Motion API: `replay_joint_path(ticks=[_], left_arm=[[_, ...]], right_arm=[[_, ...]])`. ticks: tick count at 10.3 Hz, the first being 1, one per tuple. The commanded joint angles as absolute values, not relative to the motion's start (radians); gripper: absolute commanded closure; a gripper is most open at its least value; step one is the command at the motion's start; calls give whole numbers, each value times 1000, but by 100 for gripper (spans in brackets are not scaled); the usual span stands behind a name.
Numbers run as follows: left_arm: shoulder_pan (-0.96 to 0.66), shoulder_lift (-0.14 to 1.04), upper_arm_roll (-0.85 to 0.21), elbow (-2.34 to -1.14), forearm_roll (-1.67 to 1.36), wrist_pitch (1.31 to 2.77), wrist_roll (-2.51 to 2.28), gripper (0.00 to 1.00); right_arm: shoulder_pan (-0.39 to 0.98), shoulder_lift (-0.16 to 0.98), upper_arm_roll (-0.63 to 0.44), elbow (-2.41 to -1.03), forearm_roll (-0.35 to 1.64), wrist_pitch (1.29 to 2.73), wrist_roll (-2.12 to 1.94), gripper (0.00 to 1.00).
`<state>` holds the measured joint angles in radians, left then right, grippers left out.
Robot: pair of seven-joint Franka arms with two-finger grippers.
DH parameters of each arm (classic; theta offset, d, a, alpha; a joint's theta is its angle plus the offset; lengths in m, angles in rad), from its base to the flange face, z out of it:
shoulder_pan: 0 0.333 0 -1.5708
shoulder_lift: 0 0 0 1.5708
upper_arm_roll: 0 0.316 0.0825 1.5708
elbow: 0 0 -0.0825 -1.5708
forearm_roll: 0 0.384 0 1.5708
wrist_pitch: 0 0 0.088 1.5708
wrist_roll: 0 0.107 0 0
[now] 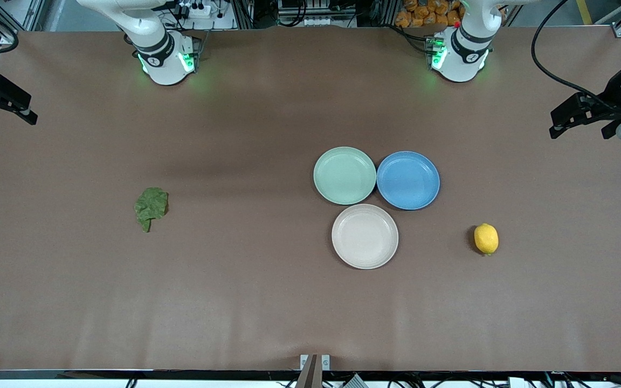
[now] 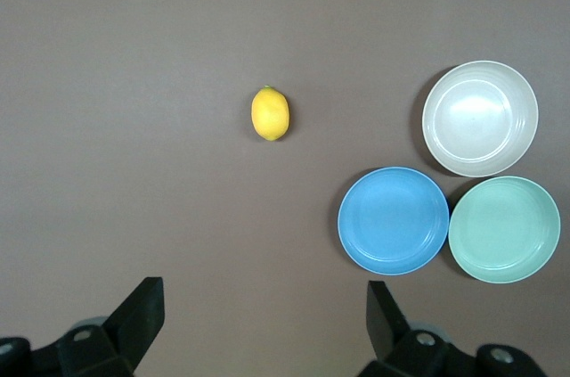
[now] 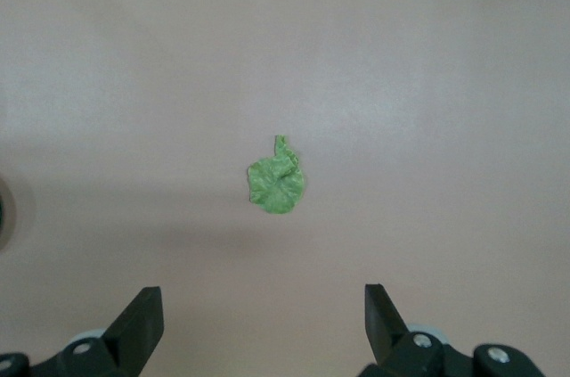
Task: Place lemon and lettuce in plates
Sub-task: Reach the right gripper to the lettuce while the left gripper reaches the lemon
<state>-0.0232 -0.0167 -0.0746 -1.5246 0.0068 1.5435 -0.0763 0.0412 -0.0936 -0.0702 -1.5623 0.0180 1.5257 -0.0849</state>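
The lemon (image 1: 486, 238) lies on the brown table toward the left arm's end, beside the plates; it also shows in the left wrist view (image 2: 270, 113). The lettuce (image 1: 151, 207) lies flat toward the right arm's end and shows in the right wrist view (image 3: 277, 181). The mint green plate (image 1: 344, 175) and the beige plate (image 1: 365, 236) touch near the middle, both empty; the beige one is nearer the camera. My left gripper (image 1: 578, 129) is open and empty, high over the left arm's end (image 2: 264, 315). My right gripper (image 1: 6, 116) is open and empty, high over the right arm's end (image 3: 264, 319).
A blue plate (image 1: 408, 180) sits empty beside the mint plate, between it and the lemon, and touches the mint plate. All three plates show in the left wrist view: blue (image 2: 394, 220), mint (image 2: 504, 229), beige (image 2: 480, 118). Both arm bases stand along the table's edge farthest from the camera.
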Motion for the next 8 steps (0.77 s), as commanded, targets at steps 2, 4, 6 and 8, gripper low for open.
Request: replay_joint_path(ticks=[2, 4, 6, 8], left_arm=[[-26, 9, -77, -1494, 20, 1517, -72, 0], [-26, 26, -78, -1494, 20, 1517, -71, 0], [-26, 73, -78, -1494, 20, 1520, -74, 0], [-25, 118, -75, -1490, 26, 1531, -60, 0]], right_arm=[[38, -98, -69, -1566, 18, 1536, -89, 0], [38, -97, -71, -1572, 18, 1542, -89, 0], [41, -97, -80, -1572, 18, 1540, -89, 0], [44, -94, -81, -1574, 18, 1543, -89, 0]])
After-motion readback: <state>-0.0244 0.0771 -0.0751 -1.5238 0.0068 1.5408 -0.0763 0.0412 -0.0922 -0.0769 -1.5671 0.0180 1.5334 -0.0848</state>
